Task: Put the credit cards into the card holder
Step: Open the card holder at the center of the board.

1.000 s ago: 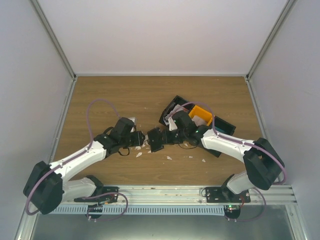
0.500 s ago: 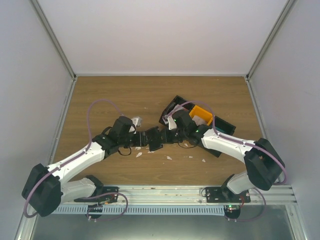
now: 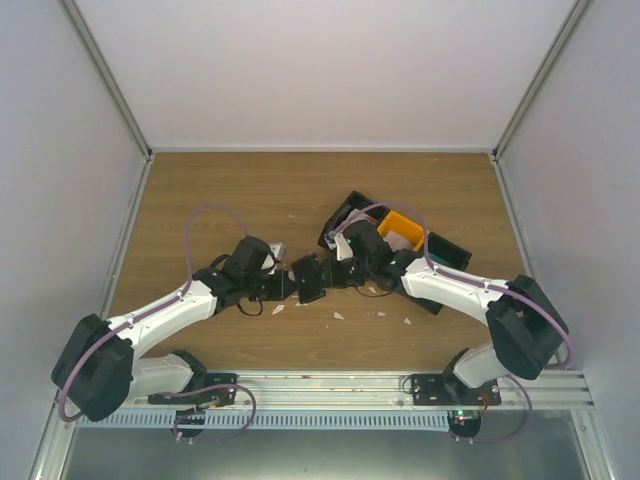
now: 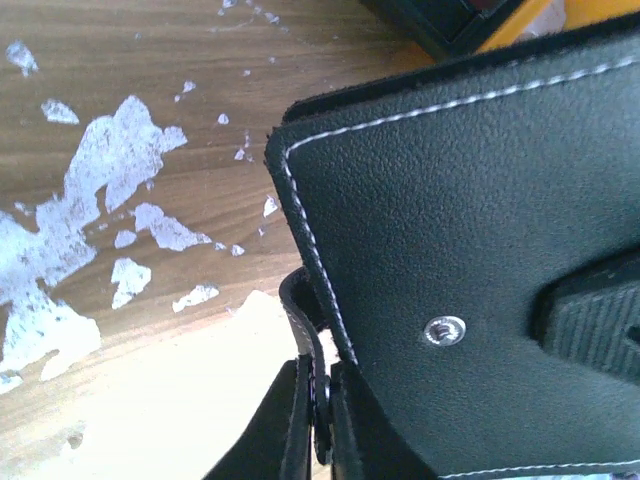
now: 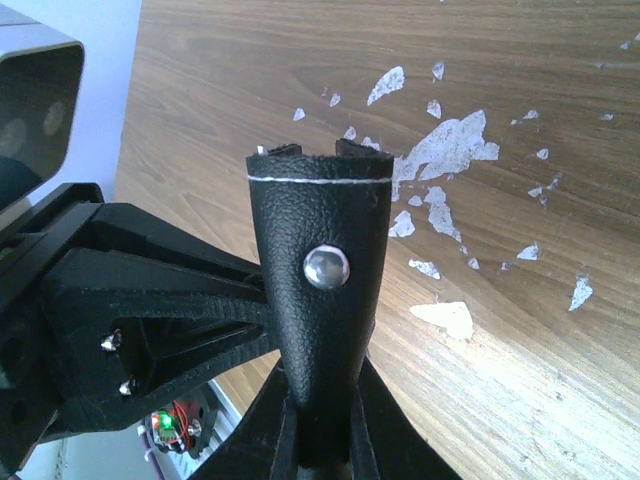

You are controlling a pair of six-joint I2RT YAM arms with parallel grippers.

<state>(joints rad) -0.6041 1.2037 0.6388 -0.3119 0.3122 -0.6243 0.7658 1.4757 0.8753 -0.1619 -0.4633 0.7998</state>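
As the two arms meet nose to nose over the middle of the table [image 3: 200,190], the card holder [image 3: 305,277] is caught right between them, black pebbled leather with white stitching round its edge. The left gripper [image 4: 320,425] is pinched down on a thin leather edge at the holder's lower corner, jaws almost together. The right gripper [image 5: 325,445] bites from the other side, its fingers [image 5: 392,455] squeezing the rounded flap that carries the silver snap stud [image 5: 326,268], and the left arm's black wrist sits just beside it. White scraps [image 5: 440,145] are scattered over the wood underneath. Just behind the right wrist lies the black tray [image 3: 445,252] with its orange insert [image 3: 400,228], near the holder but not touching it
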